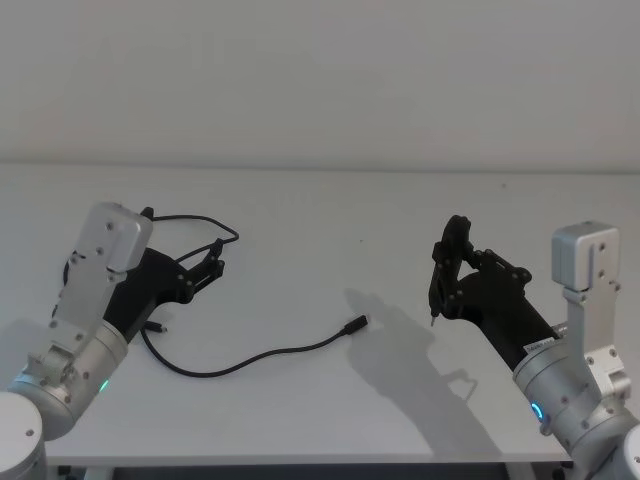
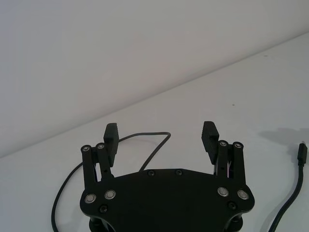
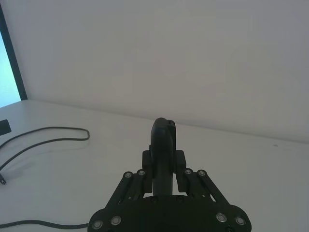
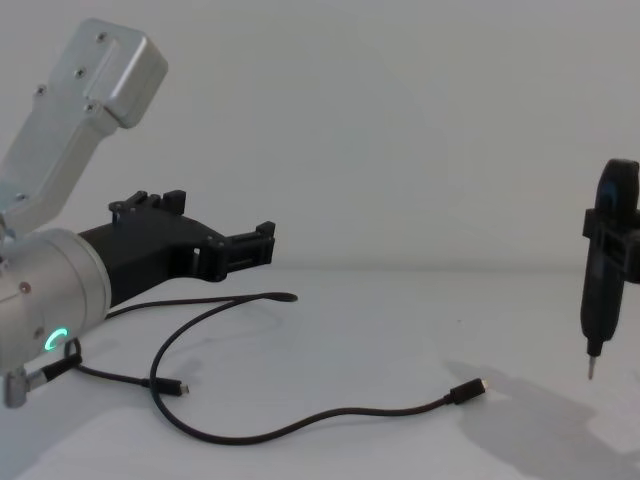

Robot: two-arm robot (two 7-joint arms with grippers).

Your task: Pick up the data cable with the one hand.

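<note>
Plainly, the left gripper [image 1: 217,257] hovers low over the left side of the table [image 1: 330,210], jaws spread wide and empty, while the data cable [image 1: 349,327] lies flat near the middle, its plug [image 4: 466,392] pointing right and well apart from that gripper. Its left stretch slips under the arm [image 1: 100,300], so I cannot tell how it joins the dark loops [image 1: 200,218] farther back. Over on the right, the right gripper [image 1: 432,318] hangs raised, jaws closed around a black screwdriver-like tool, tip down.
</note>
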